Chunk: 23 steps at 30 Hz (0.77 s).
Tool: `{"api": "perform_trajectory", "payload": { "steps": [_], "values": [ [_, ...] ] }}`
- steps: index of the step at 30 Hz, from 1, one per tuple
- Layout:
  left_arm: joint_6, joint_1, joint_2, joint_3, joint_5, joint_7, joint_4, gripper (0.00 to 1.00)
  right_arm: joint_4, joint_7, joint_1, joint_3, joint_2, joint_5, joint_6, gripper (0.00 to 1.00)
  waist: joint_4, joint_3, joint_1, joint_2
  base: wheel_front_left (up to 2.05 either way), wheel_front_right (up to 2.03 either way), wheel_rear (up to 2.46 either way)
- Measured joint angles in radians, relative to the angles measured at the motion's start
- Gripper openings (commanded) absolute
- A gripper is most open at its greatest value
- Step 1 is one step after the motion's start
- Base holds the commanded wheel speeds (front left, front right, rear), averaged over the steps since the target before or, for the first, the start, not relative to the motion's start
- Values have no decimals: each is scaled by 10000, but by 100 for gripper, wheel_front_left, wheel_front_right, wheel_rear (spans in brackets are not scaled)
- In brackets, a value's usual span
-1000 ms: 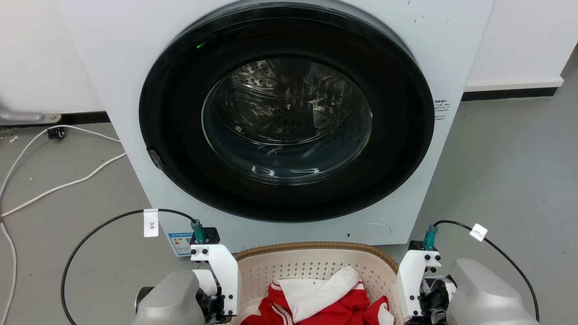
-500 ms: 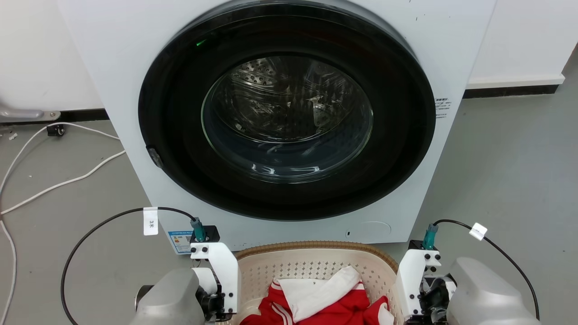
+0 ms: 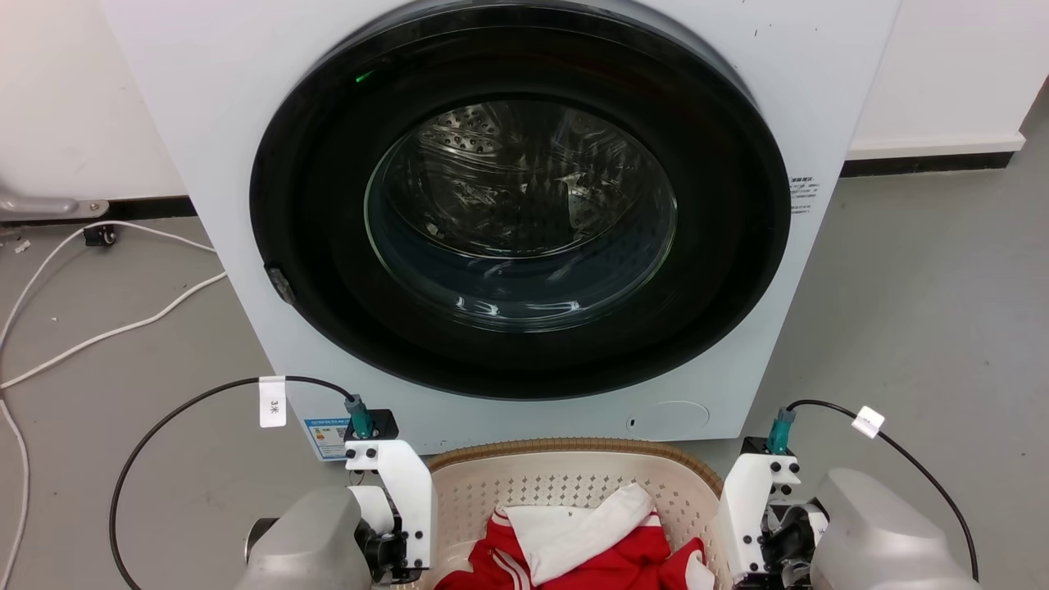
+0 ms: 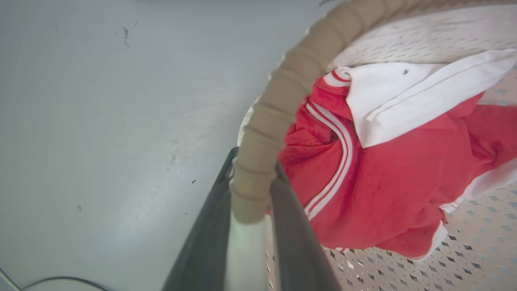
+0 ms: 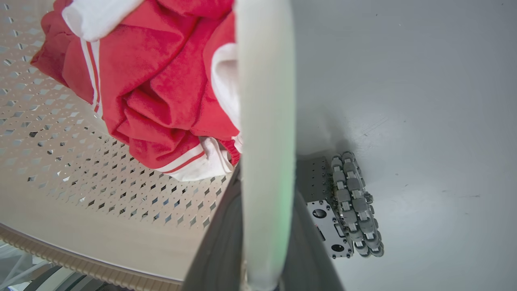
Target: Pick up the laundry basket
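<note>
Because the laundry basket is gripped only at its two sides, an uneven rise is judged the main hazard. At the bottom middle of the head view the basket is seen just before the washing machine, flanked by the arms at the lower left and lower right.

In the left wrist view the left end effector is seen pinching the brown braided rim, one dark finger lying outside the wall and the other inside. In the right wrist view the right end effector is likewise pressed onto a smooth cream band of the basket's edge, at the bottom middle of the frame. Whether the basket is clear of the floor cannot be told.

Should one arm be raised faster than the other, the basket would be tipped and the red-and-white garment could be spilled. The smooth cream band could be pulled through the narrow pinch under load. If the basket were swung forward, its far rim could be knocked against the machine's front. At the lower right of the right wrist view, a roller wheel lies near the edge and could be struck.
</note>
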Motion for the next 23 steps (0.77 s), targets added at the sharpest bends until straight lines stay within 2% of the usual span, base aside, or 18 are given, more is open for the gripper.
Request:
{"api": "perform_trajectory", "payload": {
  "steps": [23],
  "values": [
    [0, 2, 10, -105, -142, -36, 4, 0, 19, -104, 23, 339, -21, 374, -8, 0, 37, -19, 0, 0, 0, 0, 0]
  ]
}}
